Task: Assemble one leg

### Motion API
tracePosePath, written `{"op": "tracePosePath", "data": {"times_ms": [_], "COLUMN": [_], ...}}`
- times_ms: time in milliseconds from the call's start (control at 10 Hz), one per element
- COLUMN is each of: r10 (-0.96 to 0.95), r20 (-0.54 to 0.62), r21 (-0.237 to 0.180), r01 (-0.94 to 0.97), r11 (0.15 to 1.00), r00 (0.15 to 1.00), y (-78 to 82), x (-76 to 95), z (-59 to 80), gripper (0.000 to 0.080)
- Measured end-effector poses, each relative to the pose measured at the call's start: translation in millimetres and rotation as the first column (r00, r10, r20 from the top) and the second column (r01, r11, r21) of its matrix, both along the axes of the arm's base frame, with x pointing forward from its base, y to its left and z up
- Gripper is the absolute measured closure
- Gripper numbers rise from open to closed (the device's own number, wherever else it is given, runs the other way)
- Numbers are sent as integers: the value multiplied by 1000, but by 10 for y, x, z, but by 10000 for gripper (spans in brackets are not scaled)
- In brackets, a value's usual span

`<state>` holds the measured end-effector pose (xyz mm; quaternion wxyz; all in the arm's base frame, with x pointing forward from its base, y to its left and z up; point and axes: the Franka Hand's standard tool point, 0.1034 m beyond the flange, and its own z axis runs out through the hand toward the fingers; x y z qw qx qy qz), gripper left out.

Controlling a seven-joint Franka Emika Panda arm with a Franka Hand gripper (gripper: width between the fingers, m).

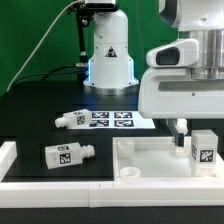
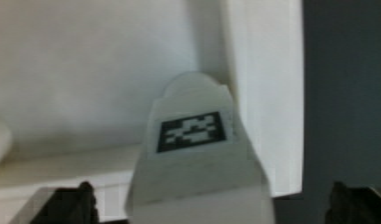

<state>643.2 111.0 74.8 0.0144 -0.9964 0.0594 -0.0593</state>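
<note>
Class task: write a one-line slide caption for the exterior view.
Gripper above the white panel beside an upright leg; two more legs lie on the black table.
</note>
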Motion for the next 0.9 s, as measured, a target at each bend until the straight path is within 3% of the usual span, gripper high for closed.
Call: {"op": "tracePosePath", "data": {"times_ms": [200,400,700,900], "r10": [-25,-136,-257,-476], "r20": [-1,-5,-9,-21], "r21": [2,18,25,26], "r01": [25,136,257,476], "r11": [1000,991,966,879], "r00": [1000,991,966,879], "y": [-2,3,-58,-128], "x": [0,-1,2,-14], "z": [0,-1,-3,-4], "gripper": [172,516,514,514]}}
